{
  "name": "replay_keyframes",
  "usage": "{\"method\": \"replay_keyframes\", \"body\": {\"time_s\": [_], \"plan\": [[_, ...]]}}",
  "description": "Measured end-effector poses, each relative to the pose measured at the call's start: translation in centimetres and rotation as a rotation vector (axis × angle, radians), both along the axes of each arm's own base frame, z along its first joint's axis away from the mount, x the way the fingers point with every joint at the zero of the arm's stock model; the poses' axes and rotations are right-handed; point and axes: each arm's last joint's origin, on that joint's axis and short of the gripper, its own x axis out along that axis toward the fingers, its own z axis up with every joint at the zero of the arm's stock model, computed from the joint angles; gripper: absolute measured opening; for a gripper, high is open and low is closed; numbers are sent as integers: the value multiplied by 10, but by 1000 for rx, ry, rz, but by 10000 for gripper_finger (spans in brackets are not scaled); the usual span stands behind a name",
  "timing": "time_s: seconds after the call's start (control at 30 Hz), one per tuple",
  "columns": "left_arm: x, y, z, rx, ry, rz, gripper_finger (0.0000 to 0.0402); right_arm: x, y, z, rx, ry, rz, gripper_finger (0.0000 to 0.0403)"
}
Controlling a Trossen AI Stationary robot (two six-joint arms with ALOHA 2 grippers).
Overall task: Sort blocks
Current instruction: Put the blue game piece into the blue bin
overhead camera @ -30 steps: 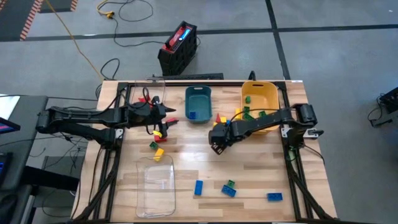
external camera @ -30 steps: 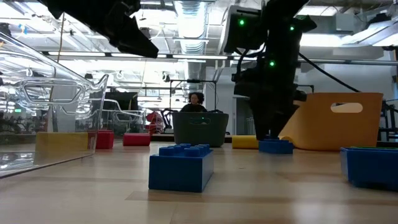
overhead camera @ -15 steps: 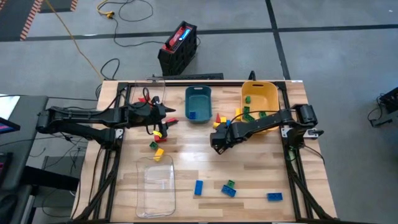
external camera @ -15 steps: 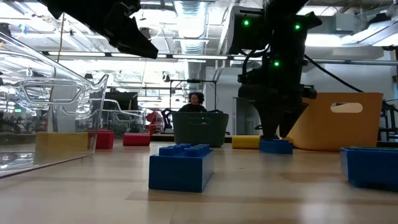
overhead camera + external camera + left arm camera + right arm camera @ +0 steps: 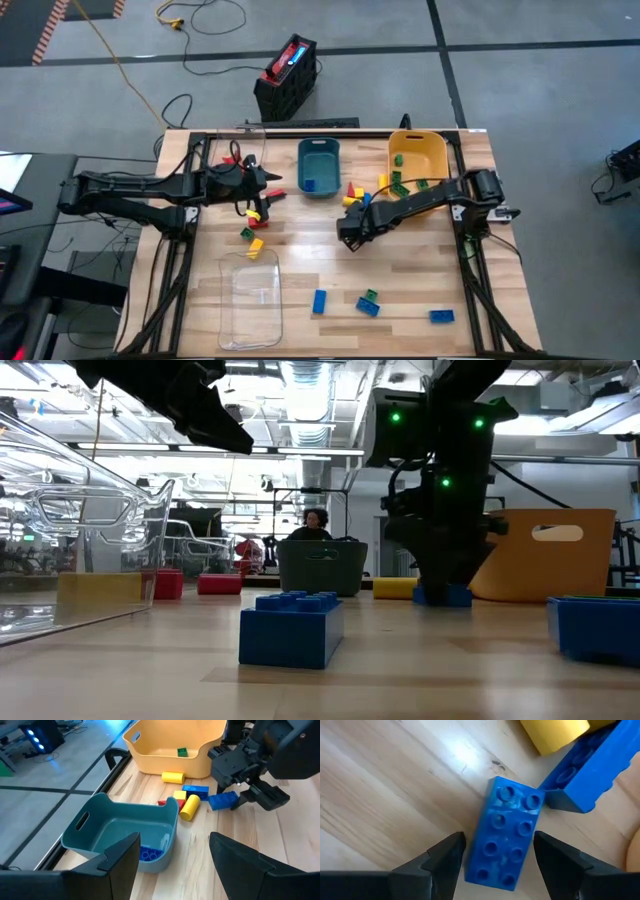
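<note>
A blue brick [image 5: 507, 837] lies flat on the table, studs up. My right gripper [image 5: 500, 845] points down over it, open, with one finger on each long side and apart from it. In the high view my right gripper [image 5: 350, 228] covers that brick, near the table's middle. The brick [image 5: 223, 800] shows below it in the left wrist view. Beside it lie a second blue brick [image 5: 590, 775] and a yellow cylinder [image 5: 190, 806]. My left gripper [image 5: 268, 190] waits open and empty above the table's left part.
A teal bin [image 5: 319, 166] with a blue brick inside and a yellow bin [image 5: 418, 155] with green bricks stand at the far edge. One clear tray [image 5: 252, 295] lies near left, another [image 5: 230, 150] far left. Loose blue bricks [image 5: 319, 301] [image 5: 441, 316] lie along the near edge.
My right gripper has come down toward the table over the blue brick, until its fingers stand on either side of the brick. The brick has kept its place.
</note>
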Motion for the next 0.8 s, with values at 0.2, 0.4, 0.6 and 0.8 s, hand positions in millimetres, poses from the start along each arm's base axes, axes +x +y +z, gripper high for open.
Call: {"method": "replay_keyframes", "body": {"time_s": [0.2, 0.4, 0.6, 0.8], "plan": [[0, 0, 0, 4, -1, -2, 233, 2, 0, -1, 29, 4, 64, 197], [0, 0, 0, 4, -1, -2, 233, 9, 2, 8, 51, 18, 180, 98], [0, 0, 0, 13, 0, -5, 233, 20, 4, 50, 15, -137, 348, 97], [2, 0, 4, 25, -39, -8, 233, 14, -10, 88, -192, -300, 410, 101]]}}
